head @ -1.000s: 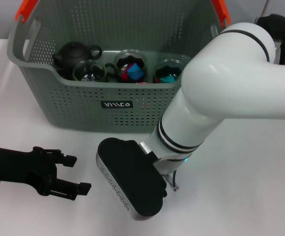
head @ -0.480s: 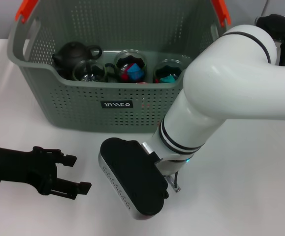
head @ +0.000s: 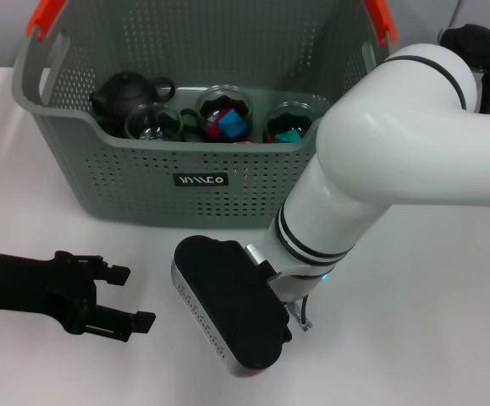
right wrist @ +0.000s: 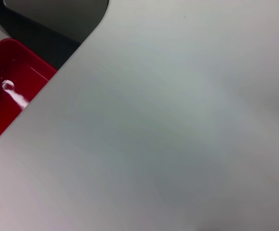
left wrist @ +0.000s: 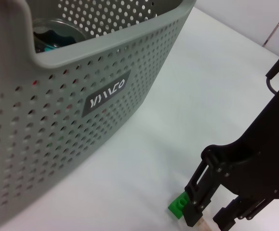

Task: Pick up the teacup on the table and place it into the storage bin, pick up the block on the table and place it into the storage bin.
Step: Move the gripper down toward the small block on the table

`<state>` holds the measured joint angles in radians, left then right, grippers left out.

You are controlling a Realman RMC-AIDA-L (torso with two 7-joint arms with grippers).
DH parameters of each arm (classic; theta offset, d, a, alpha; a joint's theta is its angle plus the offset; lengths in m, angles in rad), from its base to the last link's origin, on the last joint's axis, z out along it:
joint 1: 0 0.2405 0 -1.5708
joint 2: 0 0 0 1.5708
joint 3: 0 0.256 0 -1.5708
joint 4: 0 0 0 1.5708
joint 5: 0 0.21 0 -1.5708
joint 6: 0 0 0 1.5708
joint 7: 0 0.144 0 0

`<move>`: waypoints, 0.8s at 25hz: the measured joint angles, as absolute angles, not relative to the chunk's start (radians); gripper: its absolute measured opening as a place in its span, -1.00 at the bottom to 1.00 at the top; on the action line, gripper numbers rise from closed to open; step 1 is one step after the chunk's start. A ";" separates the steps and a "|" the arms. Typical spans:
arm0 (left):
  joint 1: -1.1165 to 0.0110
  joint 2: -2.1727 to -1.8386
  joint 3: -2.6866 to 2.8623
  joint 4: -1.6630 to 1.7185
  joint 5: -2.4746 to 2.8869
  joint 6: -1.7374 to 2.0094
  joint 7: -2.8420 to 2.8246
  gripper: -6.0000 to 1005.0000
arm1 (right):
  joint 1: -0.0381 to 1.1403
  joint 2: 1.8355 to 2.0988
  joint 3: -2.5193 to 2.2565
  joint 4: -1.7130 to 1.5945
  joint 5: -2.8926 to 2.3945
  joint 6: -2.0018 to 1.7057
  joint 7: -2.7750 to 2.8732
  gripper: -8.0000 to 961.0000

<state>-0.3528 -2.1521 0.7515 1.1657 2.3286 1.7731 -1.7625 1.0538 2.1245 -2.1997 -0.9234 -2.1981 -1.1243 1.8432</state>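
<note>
Right arm low over the white tabletop (head: 448,321) in front of the perforated grey-green storage bin (head: 134,182).
A small green studded block (left wrist: 178,207) lies touching the right gripper (left wrist: 211,219); its grip cannot be judged. The left gripper (head: 134,298), matte black, rests spread open, well apart. Glass teacups (head: 225,114) sit in the bin. The right arm has edged slightly rightward.

Small green studded block (left wrist: 178,206) seen only in left wrist view, half covered by the black right gripper (left wrist: 211,219), whose fingertips run off the frame edge. From the head, the white right arm (head: 380,161) hides that block and the right end of the grey-green perforated storage bin (head: 143,182). Red tray-like object (right wrist: 6,82) cropped, unidentifiable.
</note>
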 joint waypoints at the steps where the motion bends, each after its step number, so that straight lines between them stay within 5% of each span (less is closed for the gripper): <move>1: -0.353 -2.152 0.751 1.166 2.329 1.773 -1.763 0.86 | 1.054 2.124 -2.200 -0.923 -2.198 -1.124 1.843 0.04; 11: -0.353 -2.152 0.749 1.166 2.329 1.773 -1.763 0.86 | 1.054 2.125 -2.200 -0.923 -2.199 -1.131 1.845 -0.08; 20: -0.353 -2.152 0.749 1.166 2.329 1.773 -1.765 0.86 | 1.058 2.124 -2.199 -0.923 -2.203 -1.132 1.856 -0.49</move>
<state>-0.3529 -2.1518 0.7486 1.1658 2.3285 1.7733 -1.7645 1.0582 2.1244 -2.1990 -0.9234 -2.2031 -1.1323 1.8555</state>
